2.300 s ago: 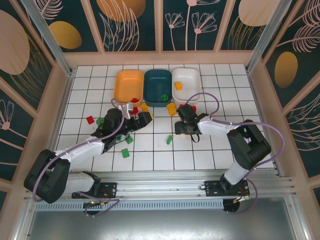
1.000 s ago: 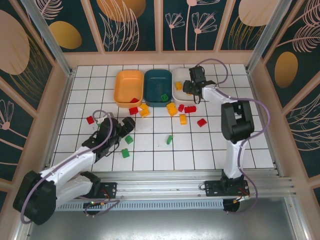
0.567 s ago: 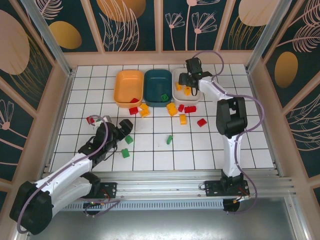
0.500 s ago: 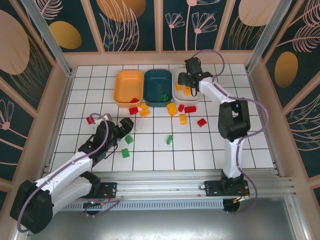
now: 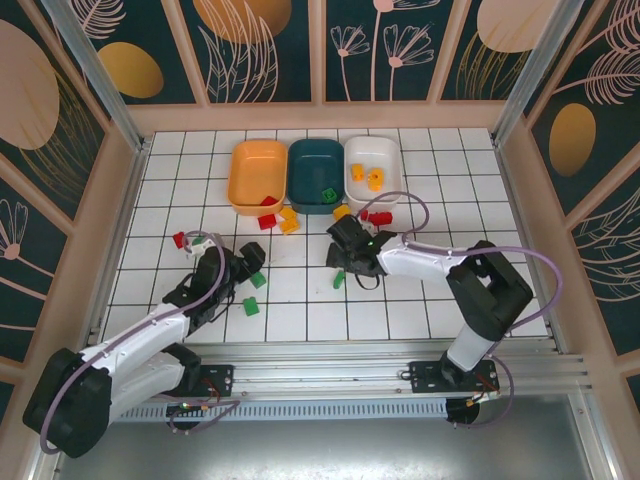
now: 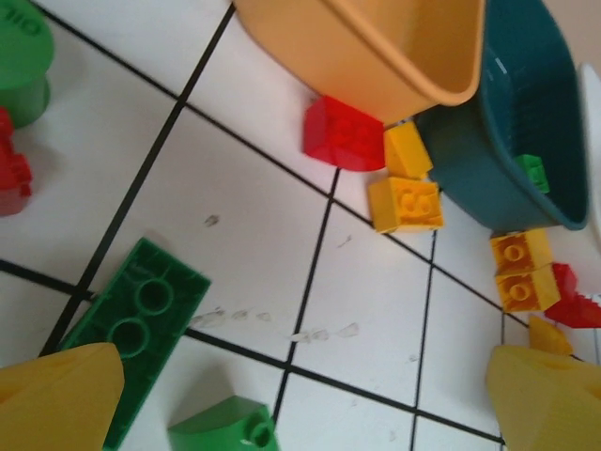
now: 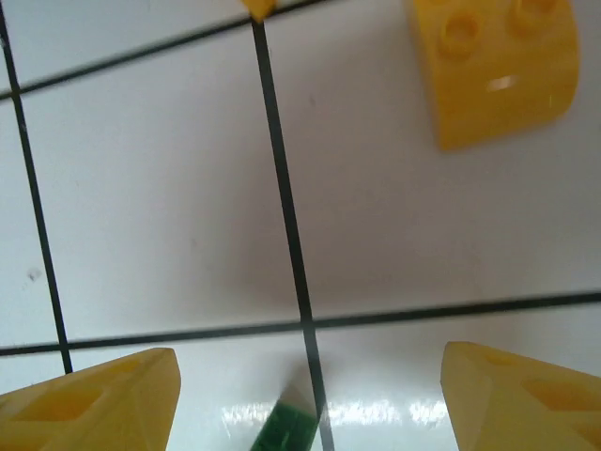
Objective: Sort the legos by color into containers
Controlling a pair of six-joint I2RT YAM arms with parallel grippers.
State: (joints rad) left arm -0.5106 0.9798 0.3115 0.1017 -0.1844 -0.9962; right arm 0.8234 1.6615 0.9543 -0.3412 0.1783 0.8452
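Note:
Three containers stand at the back: an orange tray (image 5: 250,170), a teal tray (image 5: 312,165) and a white tray (image 5: 380,155) holding two yellow legos (image 5: 375,180). My right gripper (image 5: 340,262) (image 7: 310,395) is open and empty, low over the tiles, with a green lego (image 7: 286,432) (image 5: 339,279) between its fingertips' line and a yellow lego (image 7: 498,66) ahead. My left gripper (image 5: 248,264) (image 6: 302,395) is wide open and empty, over a flat green lego (image 6: 131,329) and a rounded green lego (image 6: 225,432).
Loose red (image 5: 267,221) and yellow (image 5: 288,220) legos lie in front of the trays; more red ones (image 5: 378,215) sit before the white tray. A red lego (image 5: 180,240) lies at the left. The teal tray holds a green lego (image 6: 533,172). Walls close in the tiled floor.
My right arm has swung back from the white tray, where a yellow lego now lies, down to mid-table over the green lego. My left arm has shifted left and down.

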